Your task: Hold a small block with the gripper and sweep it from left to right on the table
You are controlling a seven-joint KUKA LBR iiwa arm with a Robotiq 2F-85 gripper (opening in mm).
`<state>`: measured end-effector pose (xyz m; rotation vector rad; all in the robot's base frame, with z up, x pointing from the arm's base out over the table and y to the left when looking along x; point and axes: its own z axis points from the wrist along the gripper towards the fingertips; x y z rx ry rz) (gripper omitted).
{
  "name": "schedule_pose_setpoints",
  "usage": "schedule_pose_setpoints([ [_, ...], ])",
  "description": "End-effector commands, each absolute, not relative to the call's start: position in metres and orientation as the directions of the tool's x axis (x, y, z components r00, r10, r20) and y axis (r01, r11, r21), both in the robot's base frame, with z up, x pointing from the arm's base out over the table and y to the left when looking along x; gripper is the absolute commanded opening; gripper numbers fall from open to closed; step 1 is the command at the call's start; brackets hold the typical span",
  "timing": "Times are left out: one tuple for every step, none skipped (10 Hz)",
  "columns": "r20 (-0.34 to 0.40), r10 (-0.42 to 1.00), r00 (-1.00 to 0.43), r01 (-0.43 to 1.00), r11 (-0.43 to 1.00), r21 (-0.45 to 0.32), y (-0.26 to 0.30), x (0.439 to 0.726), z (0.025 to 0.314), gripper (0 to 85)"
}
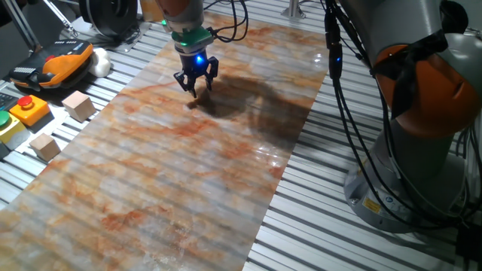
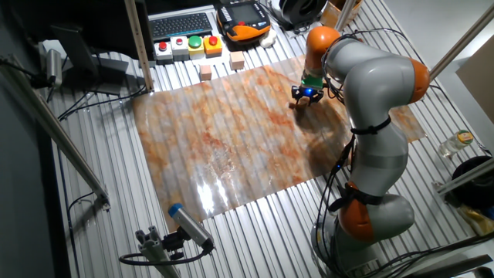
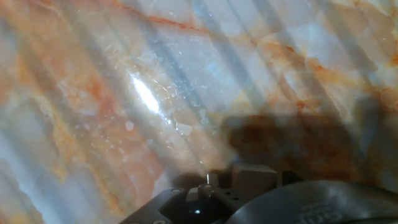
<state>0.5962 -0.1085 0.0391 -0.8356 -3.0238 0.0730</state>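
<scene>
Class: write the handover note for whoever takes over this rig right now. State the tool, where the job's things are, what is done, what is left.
Tool: down at the marbled sheet near its far end, fingers closed on the small block.
Block: pale, between the fingertips, at the sheet surface.
Table: two larger cubes sit off the sheet, untouched.
Done: block grasped and lowered.
Left: the sweep across the sheet; how far it has got cannot be told.
</scene>
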Motion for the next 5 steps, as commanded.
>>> schedule_pose_setpoints([
  [-0.008, 0.511, -0.86, 0.511, 0.859, -0.045, -0.1084, 0.5962, 0.039, 51.0],
  [-0.007, 0.51, -0.86, 0.509, 0.859, -0.042, -0.1083, 0.5963, 0.0389, 51.0],
  [-0.007, 0.51, -0.86, 0.509, 0.859, -0.042, -0.1082, 0.5966, 0.0386, 51.0],
  [-0.006, 0.51, -0.86, 0.509, 0.86, -0.04, -0.1082, 0.5967, 0.0385, 51.0],
  [-0.004, 0.51, -0.86, 0.509, 0.86, -0.037, -0.1081, 0.5967, 0.0382, 51.0],
])
